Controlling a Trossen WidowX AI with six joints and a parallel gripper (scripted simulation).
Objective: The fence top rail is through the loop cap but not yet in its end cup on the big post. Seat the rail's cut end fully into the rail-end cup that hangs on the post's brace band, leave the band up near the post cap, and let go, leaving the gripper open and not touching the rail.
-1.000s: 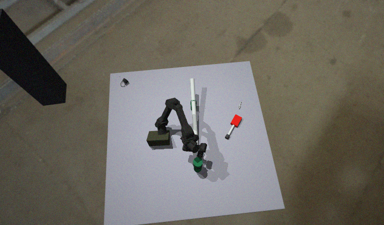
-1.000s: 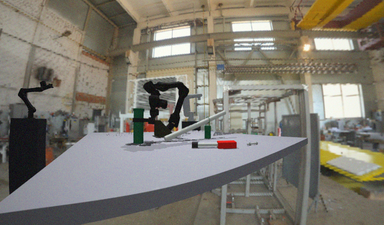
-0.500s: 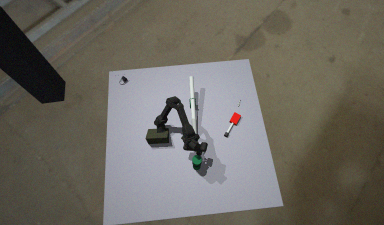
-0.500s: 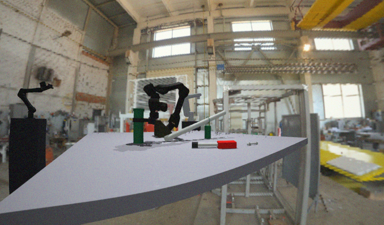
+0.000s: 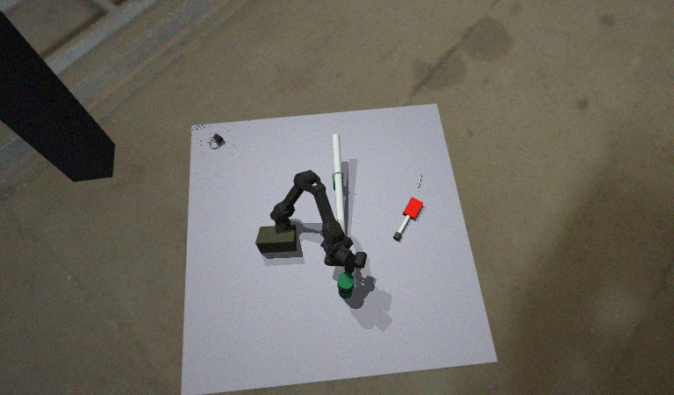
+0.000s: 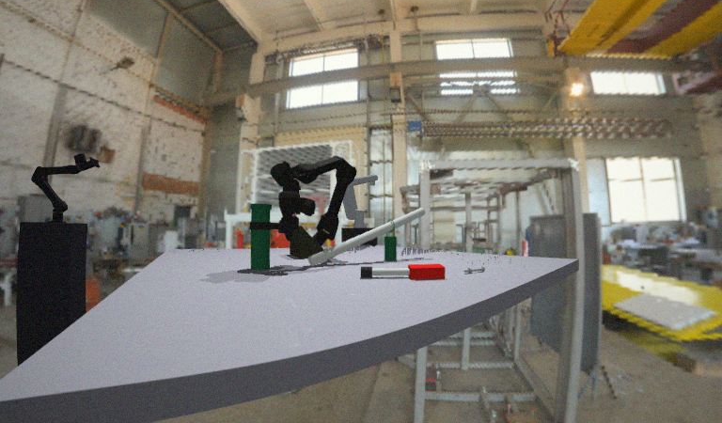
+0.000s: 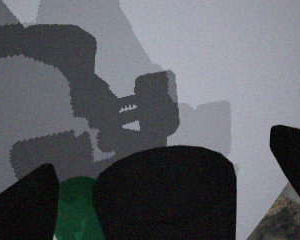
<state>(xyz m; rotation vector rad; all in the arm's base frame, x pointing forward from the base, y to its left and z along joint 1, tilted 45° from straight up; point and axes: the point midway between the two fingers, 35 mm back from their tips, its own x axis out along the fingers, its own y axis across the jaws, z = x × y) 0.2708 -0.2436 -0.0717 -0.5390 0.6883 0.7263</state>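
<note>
Slants as a smooth white rail [image 5: 336, 154] [image 6: 372, 233], round and straight, from the middle of the worktop [image 5: 238, 331] [image 6: 266, 322] up towards its far edge in the top view. Passes through the loop cap on a small green post [image 6: 390, 248], with the low end down near the surface, outside the dark rail-end cup [image 7: 165, 195]. Stands upright as a green cylinder, the big post [image 5: 345, 280] [image 6: 259, 254], nearer the bottom edge, ringed above its middle by the black brace band [image 6: 259, 226]. Has the gripper [image 5: 349, 266] [image 6: 287, 227] [image 7: 166, 156] beside it, fingers wide apart around the cup, clamped on nothing. Lies towards the right edge: a red block [image 5: 412, 208] [image 6: 426, 272] on a white handle. Rests near the top-left corner: a small dark piece [image 5: 218, 140]. Looks pale and finely speckled on top, above stained concrete, in a high-windowed workshop
</note>
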